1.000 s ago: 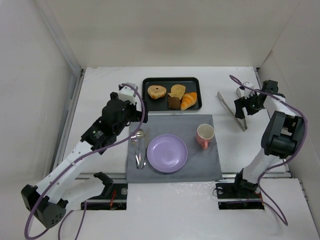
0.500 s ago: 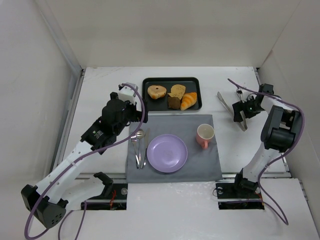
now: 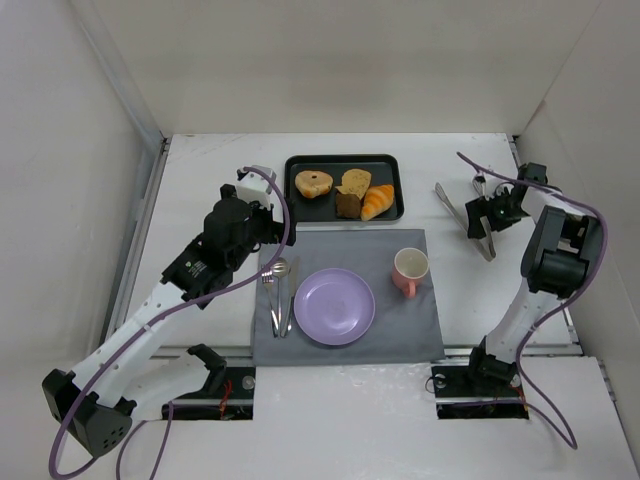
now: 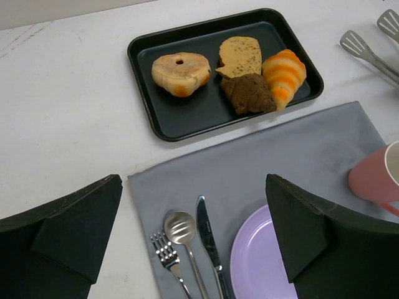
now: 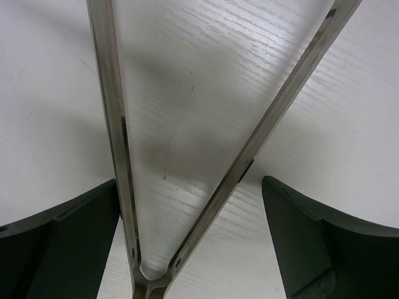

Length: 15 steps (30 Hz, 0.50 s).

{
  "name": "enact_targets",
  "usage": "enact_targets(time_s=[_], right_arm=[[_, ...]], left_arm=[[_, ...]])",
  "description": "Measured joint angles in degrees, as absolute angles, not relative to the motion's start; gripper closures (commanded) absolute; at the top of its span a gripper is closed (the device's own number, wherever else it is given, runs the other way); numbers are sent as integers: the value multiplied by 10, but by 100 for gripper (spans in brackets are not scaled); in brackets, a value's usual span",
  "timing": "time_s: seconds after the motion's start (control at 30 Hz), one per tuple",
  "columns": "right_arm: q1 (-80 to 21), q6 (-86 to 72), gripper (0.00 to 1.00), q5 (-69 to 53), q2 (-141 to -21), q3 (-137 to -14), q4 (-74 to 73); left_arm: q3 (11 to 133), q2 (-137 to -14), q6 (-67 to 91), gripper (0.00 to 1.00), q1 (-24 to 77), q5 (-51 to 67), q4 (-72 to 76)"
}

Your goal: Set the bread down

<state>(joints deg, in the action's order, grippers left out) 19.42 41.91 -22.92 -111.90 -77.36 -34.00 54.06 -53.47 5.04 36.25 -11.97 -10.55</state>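
Observation:
The bread [image 3: 314, 183] is a round tan bagel with a dark centre. It lies at the left end of the black tray [image 3: 320, 208], and shows in the left wrist view [image 4: 181, 72] on the tray [image 4: 193, 113]. My left gripper [image 3: 266, 224] is open and empty [image 4: 193, 249], hovering over the cutlery near the tray. My right gripper [image 3: 489, 213] is open [image 5: 190, 243]. Its fingers stand on either side of the metal tongs [image 5: 274, 118], close to their hinge end. The tongs [image 3: 463, 217] lie on the table at the right.
An orange croissant [image 3: 378, 201] and brown cake pieces [image 3: 350, 195] share the tray. On the grey mat [image 3: 400, 320] are a purple plate [image 3: 334, 307], a pink cup [image 3: 410, 268], and a fork, spoon and knife [image 3: 280, 295]. White walls enclose the table.
My right gripper has shifted slightly left and settled lower over the tongs. The left arm and the bread have not moved.

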Motion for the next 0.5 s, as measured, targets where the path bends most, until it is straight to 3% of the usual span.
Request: enact_targets(time_s=[0.5], right_arm=[[194,411,5,-230,-1144,-809,-348]], left_arm=[[541,-535,51,0,362,-120,-105]])
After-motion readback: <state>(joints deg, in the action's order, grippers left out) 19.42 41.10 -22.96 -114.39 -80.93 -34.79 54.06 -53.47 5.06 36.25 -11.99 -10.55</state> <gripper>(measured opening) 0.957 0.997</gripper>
